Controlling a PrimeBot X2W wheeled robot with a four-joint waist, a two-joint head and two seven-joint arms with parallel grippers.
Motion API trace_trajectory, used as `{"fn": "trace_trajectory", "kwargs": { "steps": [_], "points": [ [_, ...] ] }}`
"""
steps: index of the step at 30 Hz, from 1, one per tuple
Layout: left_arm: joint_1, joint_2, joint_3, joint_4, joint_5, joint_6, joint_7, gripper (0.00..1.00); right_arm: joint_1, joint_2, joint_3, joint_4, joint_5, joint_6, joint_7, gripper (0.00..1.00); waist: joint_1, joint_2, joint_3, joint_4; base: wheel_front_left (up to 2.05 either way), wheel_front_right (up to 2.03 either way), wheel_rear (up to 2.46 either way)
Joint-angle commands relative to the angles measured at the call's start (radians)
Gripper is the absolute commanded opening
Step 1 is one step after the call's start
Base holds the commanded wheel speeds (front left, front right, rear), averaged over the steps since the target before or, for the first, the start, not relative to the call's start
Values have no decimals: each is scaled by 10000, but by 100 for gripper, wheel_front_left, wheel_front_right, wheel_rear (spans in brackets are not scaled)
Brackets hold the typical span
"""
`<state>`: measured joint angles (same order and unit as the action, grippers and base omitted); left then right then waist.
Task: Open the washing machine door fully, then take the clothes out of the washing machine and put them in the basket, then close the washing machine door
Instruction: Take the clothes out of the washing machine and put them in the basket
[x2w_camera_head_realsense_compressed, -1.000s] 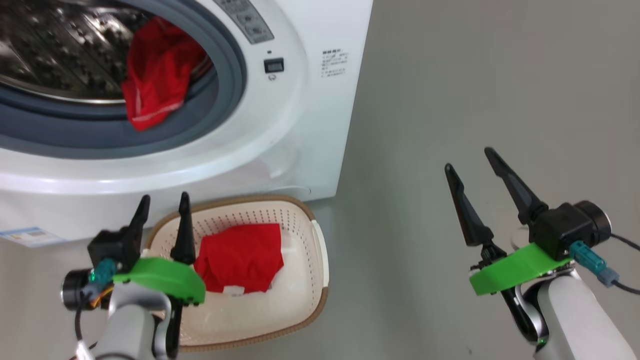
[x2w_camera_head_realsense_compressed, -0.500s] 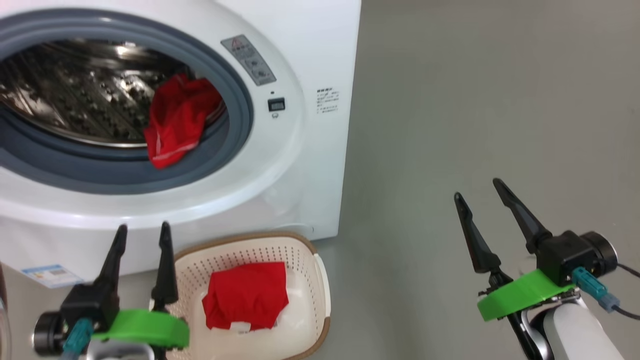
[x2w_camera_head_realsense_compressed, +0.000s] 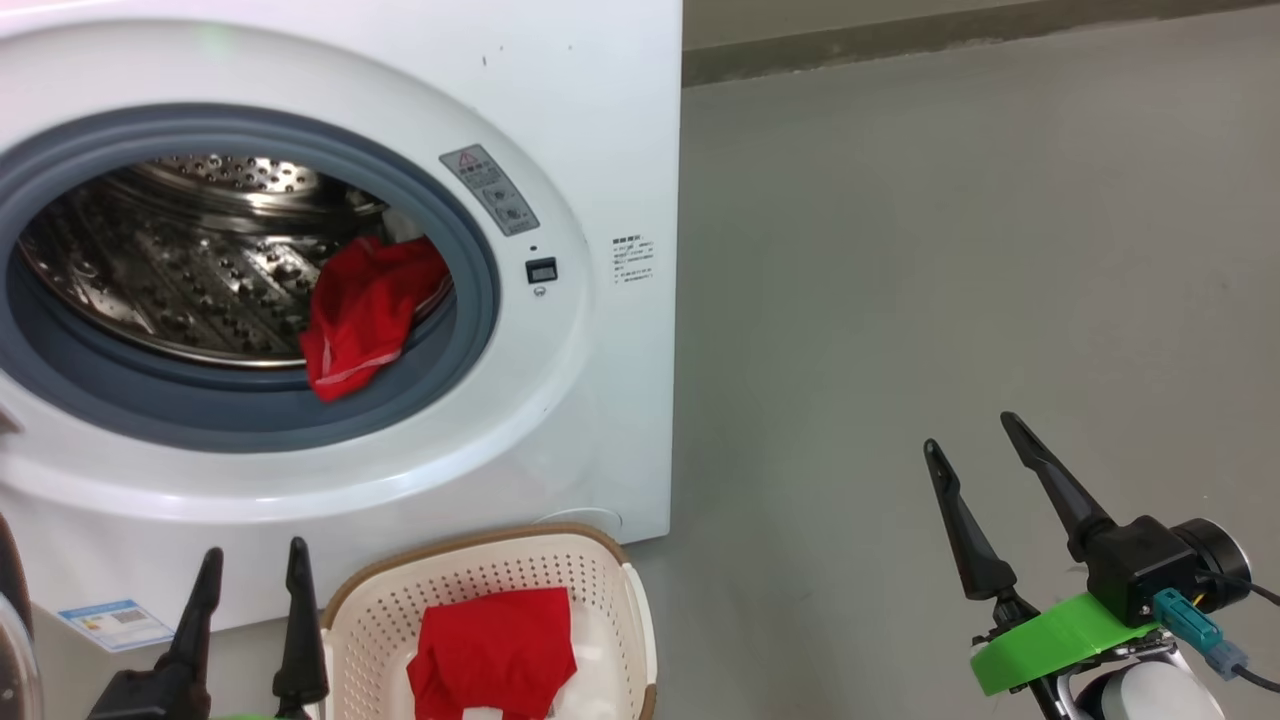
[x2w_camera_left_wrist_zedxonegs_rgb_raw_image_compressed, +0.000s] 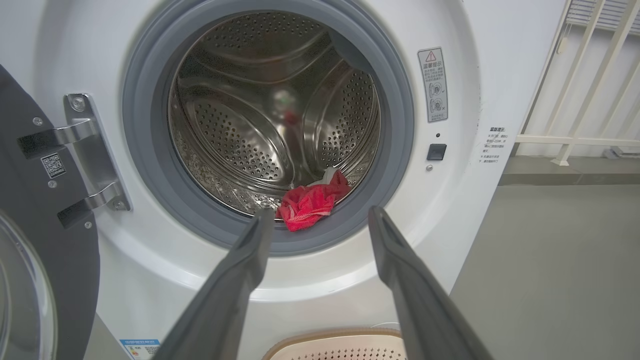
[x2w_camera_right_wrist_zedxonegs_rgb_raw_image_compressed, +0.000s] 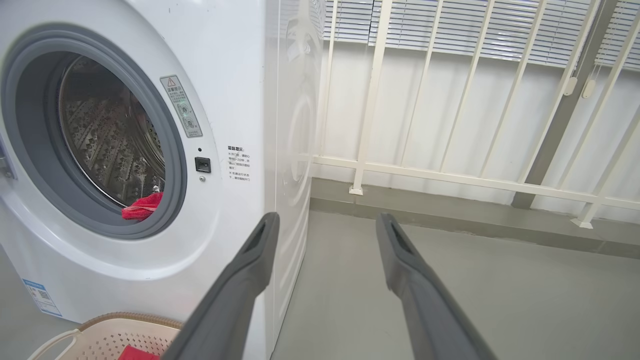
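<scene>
- Washing machine (x2w_camera_head_realsense_compressed: 620, 120): white, ridge-sided front-loading box standing on a matte grey floor (x2w_camera_head_realsense_compressed: 900, 250); a small blue label (x2w_camera_head_realsense_compressed: 110, 622) sits low on its front
- Washing machine door (x2w_camera_left_wrist_zedxonegs_rgb_raw_image_compressed: 30, 250): swung open to the machine's left on a bright metal hinge (x2w_camera_left_wrist_zedxonegs_rgb_raw_image_compressed: 85, 150); the dark inner face and the edge of the clear glass window appear in the left wrist view
- Opening: a thick grey rubber ring (x2w_camera_head_realsense_compressed: 470, 260) surrounds the perforated, glossy steel drum (x2w_camera_head_realsense_compressed: 180, 270)
- Clothes, item one: a crumpled red garment in the drum (x2w_camera_head_realsense_compressed: 365, 310) lies at the lower right of the mouth, draped onto the rubber ring; a pale fold shows just behind it
- Clothes, item two: a folded red garment in the basket (x2w_camera_head_realsense_compressed: 495, 650) rests on the basket bottom
- Basket (x2w_camera_head_realsense_compressed: 480, 560): cream perforated plastic, rounded rectangle, brown woven-look rim; on the floor just in front of the machine, below the opening
- Left fingers (x2w_camera_head_realsense_compressed: 298, 630): long, dark, tapered; spread apart and empty, beside the basket's left edge, pointing at the drum mouth
- Right fingers (x2w_camera_head_realsense_compressed: 960, 530): same form; spread apart and empty, over bare floor, well apart from the machine
- White railing (x2w_camera_right_wrist_zedxonegs_rgb_raw_image_compressed: 450, 175): slim bars behind the machine
</scene>
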<state>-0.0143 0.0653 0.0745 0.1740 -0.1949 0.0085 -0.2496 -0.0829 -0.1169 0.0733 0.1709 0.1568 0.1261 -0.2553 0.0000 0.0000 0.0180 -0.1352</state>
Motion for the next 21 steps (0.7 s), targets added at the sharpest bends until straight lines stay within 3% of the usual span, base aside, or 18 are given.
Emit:
{"fn": "trace_trajectory", "kwargs": {
  "steps": [1, 21],
  "points": [
    [-64, 84, 401, -323, -16, 17, -122, 100, -46, -108, 144, -299, -105, 46, -65, 100, 0, 0, -133, -65, 0, 0, 0],
    [275, -1, 404, -331, -61, -31, -122, 100, 264, -101, 132, -493, -87, 46, -65, 100, 0, 0, -386, -70, 0, 0, 0]
  ]
}}
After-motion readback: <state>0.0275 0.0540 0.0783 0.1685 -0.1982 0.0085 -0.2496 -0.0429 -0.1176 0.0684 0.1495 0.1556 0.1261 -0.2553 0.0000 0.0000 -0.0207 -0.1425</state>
